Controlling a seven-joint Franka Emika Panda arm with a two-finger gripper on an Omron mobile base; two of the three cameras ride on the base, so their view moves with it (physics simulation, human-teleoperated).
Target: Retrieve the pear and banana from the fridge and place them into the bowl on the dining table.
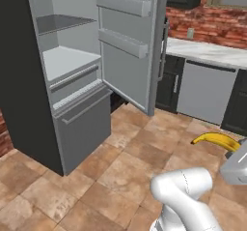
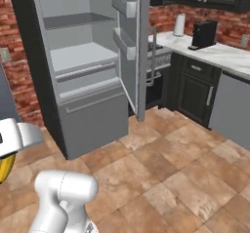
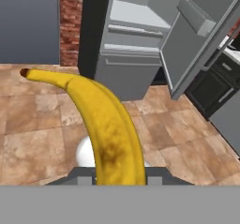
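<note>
Meanwhile the jaws hold the banana [image 3: 110, 124] above the floor, while the fridge [image 1: 72, 65] stands open, its shelves bare.

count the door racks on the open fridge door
2. On the inside of the open fridge door: an upper rack near the top and a lower rack just beneath it. Any higher ones would be out of frame.

Banana [image 3: 110, 129] base hidden behind the bottom band, tool fingertips showing just above it.
</note>
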